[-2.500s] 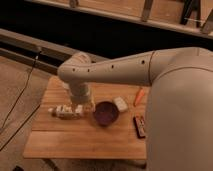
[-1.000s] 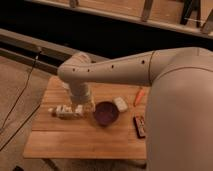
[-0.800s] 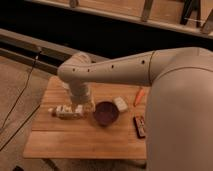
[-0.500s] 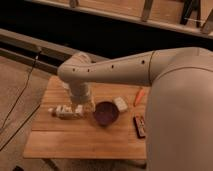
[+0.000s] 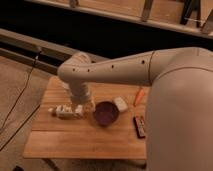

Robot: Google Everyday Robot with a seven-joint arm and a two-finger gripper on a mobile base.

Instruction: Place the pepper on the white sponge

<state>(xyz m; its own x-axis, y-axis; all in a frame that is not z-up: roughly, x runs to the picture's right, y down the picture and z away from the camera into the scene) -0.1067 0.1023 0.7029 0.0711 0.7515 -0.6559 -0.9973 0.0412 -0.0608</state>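
Observation:
The pepper (image 5: 139, 96) is a slender orange-red piece lying on the wooden table (image 5: 75, 140) at the right, close to my arm's big white body. The white sponge (image 5: 120, 104) lies just left of it, touching the far right rim of the purple bowl (image 5: 106, 113). My gripper (image 5: 84, 107) hangs down from the bent arm at the table's left middle, left of the bowl and well away from the pepper. It hovers well above the table, higher than a white bottle, and holds nothing that I can see.
A white labelled bottle (image 5: 66, 111) lies on its side at the left of the table. A dark bar with red markings (image 5: 139, 126) lies at the right front. My arm's white body covers the table's right edge. The floor lies to the left.

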